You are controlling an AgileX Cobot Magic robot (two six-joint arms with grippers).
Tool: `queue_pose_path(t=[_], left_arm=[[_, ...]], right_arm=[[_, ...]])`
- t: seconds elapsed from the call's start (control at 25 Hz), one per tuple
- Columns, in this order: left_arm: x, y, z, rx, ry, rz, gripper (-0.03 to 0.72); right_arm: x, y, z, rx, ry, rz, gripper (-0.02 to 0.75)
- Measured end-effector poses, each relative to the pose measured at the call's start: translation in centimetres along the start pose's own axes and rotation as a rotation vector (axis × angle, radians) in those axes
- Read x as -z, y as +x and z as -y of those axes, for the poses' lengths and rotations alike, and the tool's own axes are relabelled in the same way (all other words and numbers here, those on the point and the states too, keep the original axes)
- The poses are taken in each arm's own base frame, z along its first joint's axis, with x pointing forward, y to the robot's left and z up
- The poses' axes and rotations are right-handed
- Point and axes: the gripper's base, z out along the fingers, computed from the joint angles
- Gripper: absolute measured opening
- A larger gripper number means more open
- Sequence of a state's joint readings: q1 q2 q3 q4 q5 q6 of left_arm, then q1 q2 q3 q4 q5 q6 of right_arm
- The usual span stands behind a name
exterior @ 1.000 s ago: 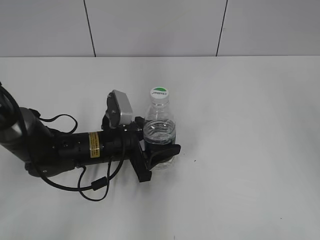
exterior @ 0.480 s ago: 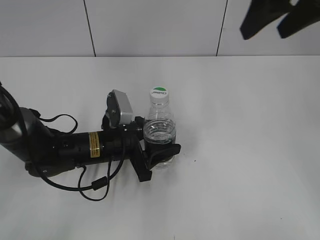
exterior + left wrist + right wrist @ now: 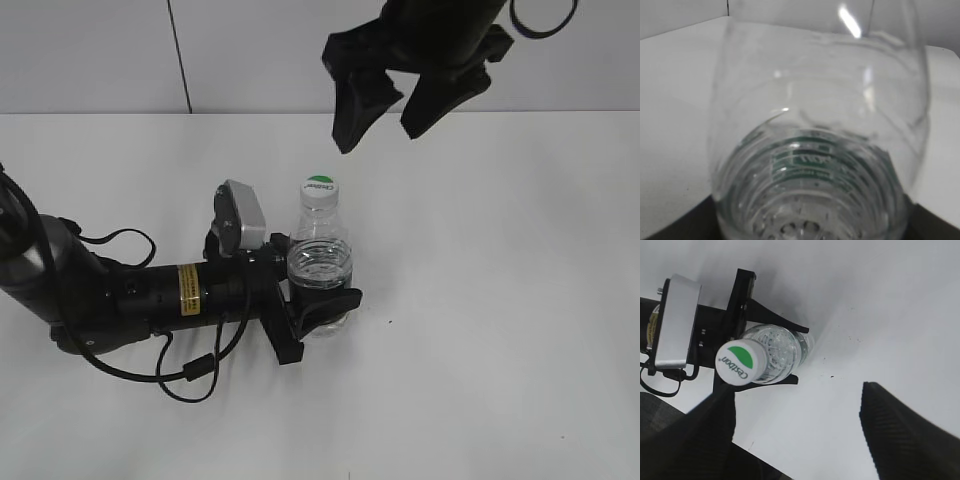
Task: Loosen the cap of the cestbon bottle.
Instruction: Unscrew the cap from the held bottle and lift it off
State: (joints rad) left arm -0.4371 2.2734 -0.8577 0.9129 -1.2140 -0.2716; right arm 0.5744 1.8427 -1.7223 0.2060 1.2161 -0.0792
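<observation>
The cestbon bottle (image 3: 320, 265) stands upright on the white table, clear with a dark green label band. Its white cap (image 3: 319, 187) with a green half-circle is on the neck. My left gripper (image 3: 322, 305) is shut on the bottle's lower body, the arm lying along the table from the left. In the left wrist view the bottle (image 3: 815, 150) fills the frame. My right gripper (image 3: 385, 120) is open and hangs in the air above and to the right of the cap, apart from it. The right wrist view shows the cap (image 3: 740, 362) and the bottle (image 3: 782, 352) left of my right gripper (image 3: 795, 435).
The left arm's body and black cables (image 3: 130, 300) lie on the table to the left of the bottle. A silver camera housing (image 3: 243, 217) sits on the left wrist beside the bottle's neck. The grey wall (image 3: 300, 50) rises behind the table.
My right gripper has come in from the top right, moving left and down toward the cap. The left gripper and the bottle have not moved.
</observation>
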Motion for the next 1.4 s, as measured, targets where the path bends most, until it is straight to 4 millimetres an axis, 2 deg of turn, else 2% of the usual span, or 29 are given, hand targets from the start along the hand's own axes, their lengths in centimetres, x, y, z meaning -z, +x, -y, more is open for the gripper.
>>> queue_pose_path(t=[0.2, 0.68, 0.96, 1.2, 1.4], left_arm=[[0.0, 0.0, 0.0, -0.024, 0.001, -0.001, 0.403], [0.0, 0.0, 0.0, -0.040, 0.002, -0.001, 0.403], [0.0, 0.0, 0.0, -0.041, 0.002, -0.002, 0.403], [0.0, 0.0, 0.0, -0.041, 0.002, -0.002, 0.403], [0.0, 0.0, 0.0, -0.041, 0.002, -0.002, 0.402]], right_arm=[[-2.7, -0.6, -1.1, 0.025, -0.013, -0.053, 0.590], [-5.5, -0.8, -2.6, 0.044, -0.050, -0.108, 0.590], [-5.7, -0.7, -3.1, 0.082, -0.018, -0.116, 0.588], [-5.7, -0.7, -3.1, 0.084, -0.011, -0.116, 0.531], [-5.7, -0.7, -3.1, 0.085, -0.010, -0.117, 0.516]])
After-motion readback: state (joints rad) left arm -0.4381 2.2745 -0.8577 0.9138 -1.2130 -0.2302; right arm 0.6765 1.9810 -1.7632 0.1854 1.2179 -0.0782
